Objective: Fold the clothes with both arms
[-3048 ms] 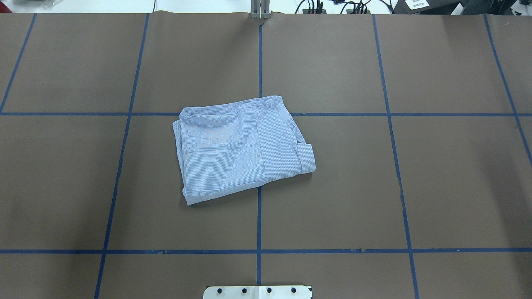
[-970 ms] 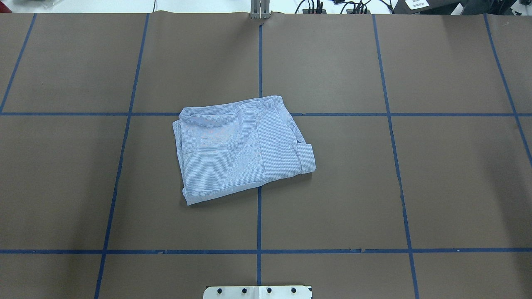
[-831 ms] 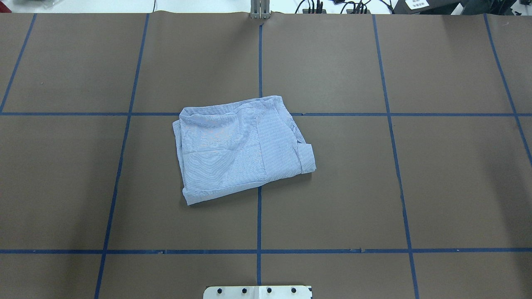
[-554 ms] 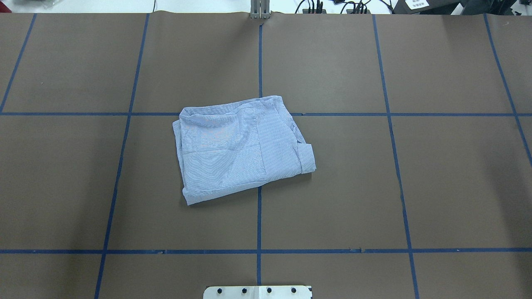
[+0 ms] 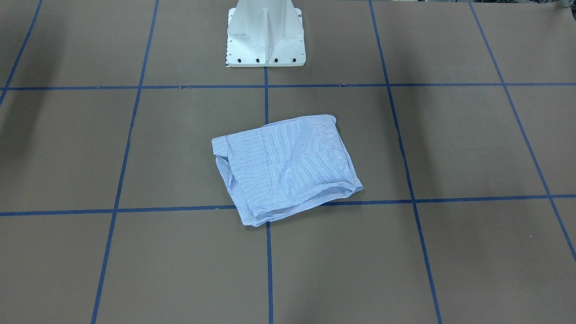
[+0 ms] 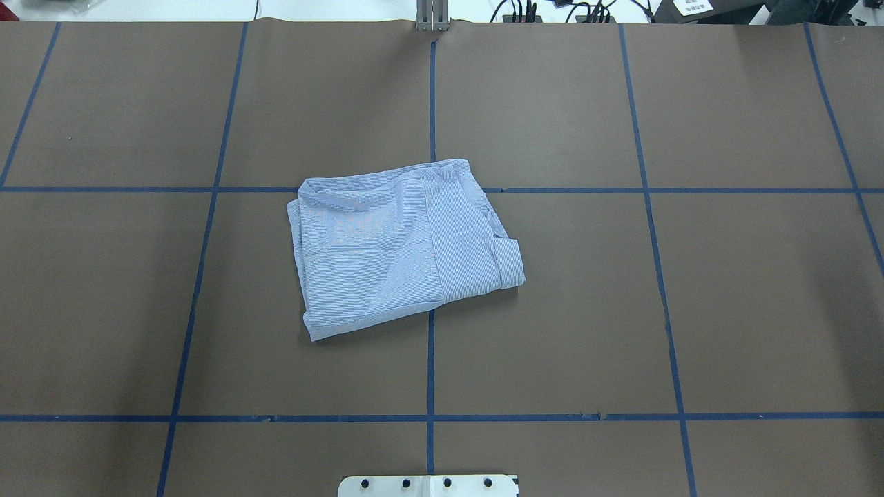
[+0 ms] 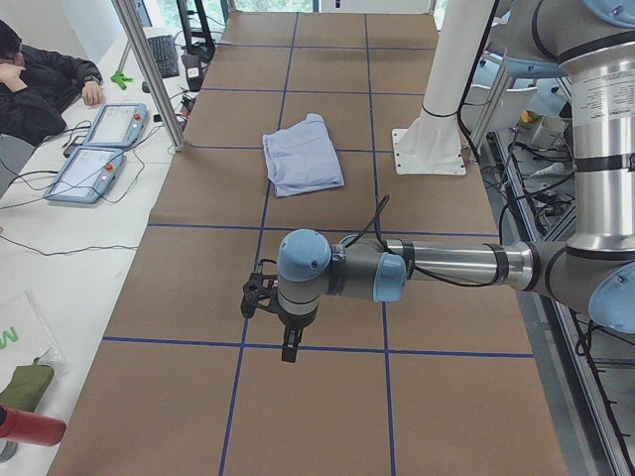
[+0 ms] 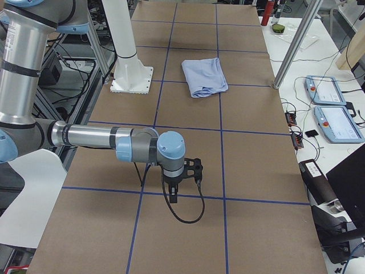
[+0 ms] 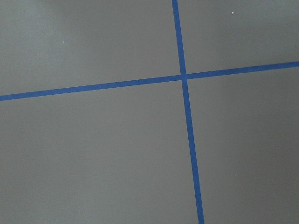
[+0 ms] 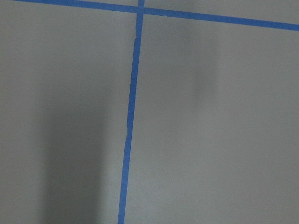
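The light blue striped shirt (image 6: 394, 248) lies folded into a compact rectangle near the middle of the brown table, also seen in the front view (image 5: 288, 168) and both side views (image 7: 303, 159) (image 8: 204, 77). Nothing touches it. My left gripper (image 7: 289, 347) hangs over bare table far from the shirt, at the table's left end. My right gripper (image 8: 173, 196) hangs the same way at the right end. Both show only in the side views, so I cannot tell whether they are open or shut. The wrist views show only table and blue tape.
The white pedestal base (image 5: 265, 36) stands at the robot's edge, in front of the shirt. Blue tape lines (image 6: 430, 359) grid the table. Beyond the far edge are an aluminium post (image 7: 149, 69), two teach pendants (image 7: 99, 149) and a seated person (image 7: 40, 79).
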Available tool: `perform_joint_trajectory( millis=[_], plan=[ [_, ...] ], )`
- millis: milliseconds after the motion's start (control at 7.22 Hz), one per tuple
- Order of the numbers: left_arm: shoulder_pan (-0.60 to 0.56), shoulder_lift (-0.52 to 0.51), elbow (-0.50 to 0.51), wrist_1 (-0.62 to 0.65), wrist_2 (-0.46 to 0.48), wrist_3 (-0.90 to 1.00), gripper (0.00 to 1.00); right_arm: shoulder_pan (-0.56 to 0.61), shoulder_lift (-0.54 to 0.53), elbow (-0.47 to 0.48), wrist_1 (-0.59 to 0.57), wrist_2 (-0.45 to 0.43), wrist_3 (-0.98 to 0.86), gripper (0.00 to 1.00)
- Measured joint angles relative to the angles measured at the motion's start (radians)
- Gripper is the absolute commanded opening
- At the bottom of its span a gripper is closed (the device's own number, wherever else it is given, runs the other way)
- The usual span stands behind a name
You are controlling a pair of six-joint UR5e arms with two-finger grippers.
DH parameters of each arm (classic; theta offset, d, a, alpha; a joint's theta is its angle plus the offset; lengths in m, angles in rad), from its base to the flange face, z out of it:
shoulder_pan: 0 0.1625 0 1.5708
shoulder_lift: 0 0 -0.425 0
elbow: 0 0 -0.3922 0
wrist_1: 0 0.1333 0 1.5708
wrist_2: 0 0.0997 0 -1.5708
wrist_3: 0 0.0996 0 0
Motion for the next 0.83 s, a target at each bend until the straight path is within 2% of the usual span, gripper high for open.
perform_joint_trajectory(
  millis=[831],
  plan=[
    [-0.001, 0.005, 0.011, 0.001, 0.0, 0.0, 1.0, 0.0, -0.007, 0.0, 0.001, -0.002, 0.001, 1.0]
  ],
)
